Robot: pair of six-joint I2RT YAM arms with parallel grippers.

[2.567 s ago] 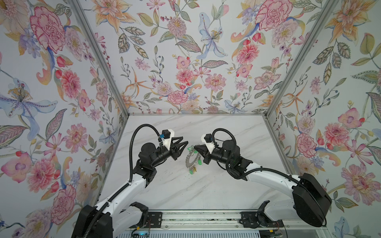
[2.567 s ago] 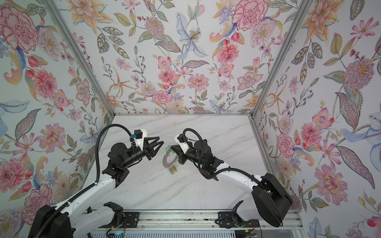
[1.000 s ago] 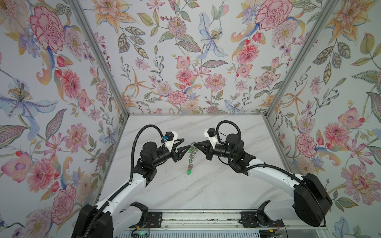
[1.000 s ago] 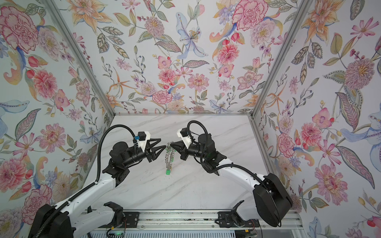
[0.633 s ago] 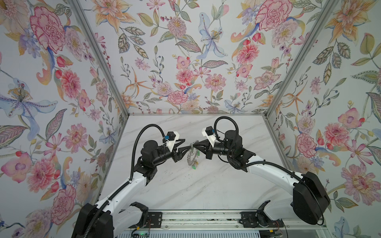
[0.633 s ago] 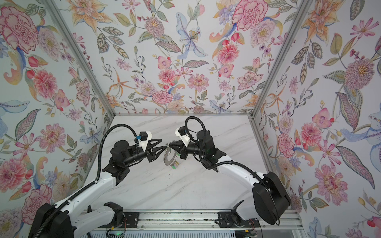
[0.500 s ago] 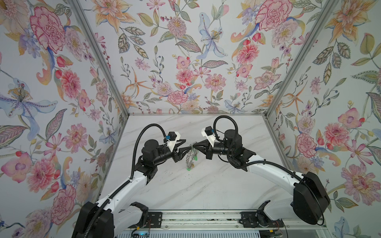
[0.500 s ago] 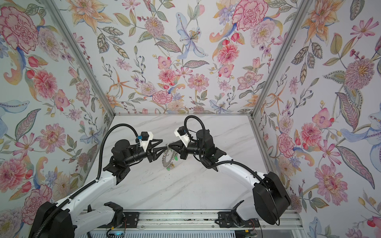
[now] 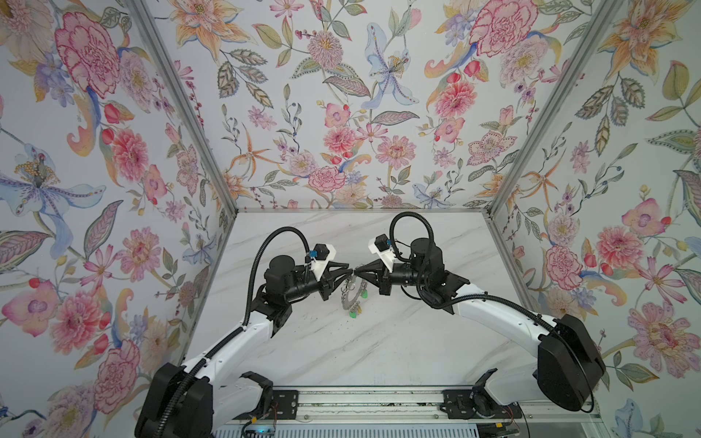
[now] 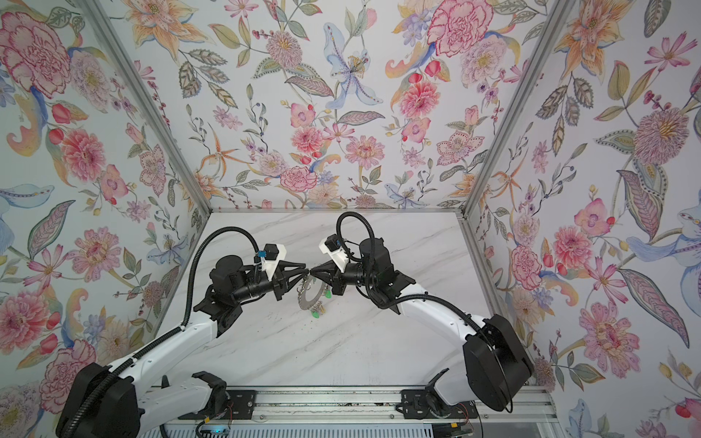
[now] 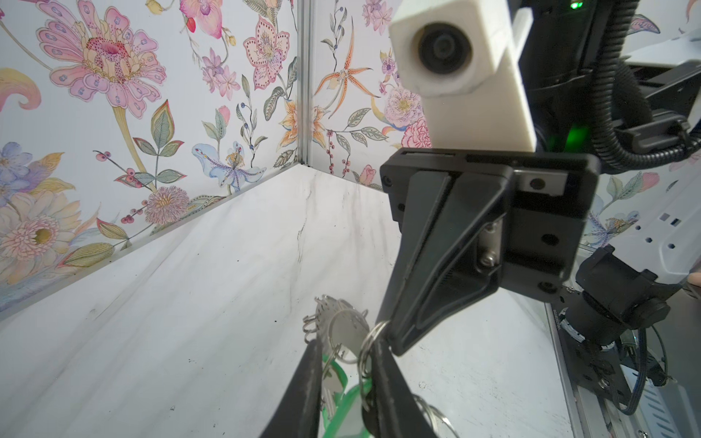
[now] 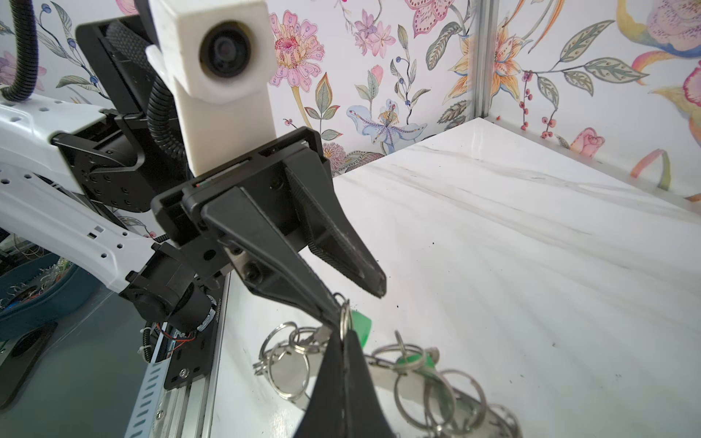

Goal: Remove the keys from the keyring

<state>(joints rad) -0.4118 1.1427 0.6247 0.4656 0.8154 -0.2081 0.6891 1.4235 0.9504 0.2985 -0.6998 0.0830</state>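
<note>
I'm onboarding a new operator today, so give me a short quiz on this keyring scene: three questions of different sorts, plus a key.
1. Which has its jaws pressed shut: the left gripper or the right gripper?
2. The plastic tags that show on the small metal keys are mostly: A red, B green, C blue.
3. True or false: both grippers are well away from the large flat grey metal keyring.
Key: 1, the right gripper, pinching a small wire loop on the keyring. 2, B. 3, false: their tips meet right at it.
</note>
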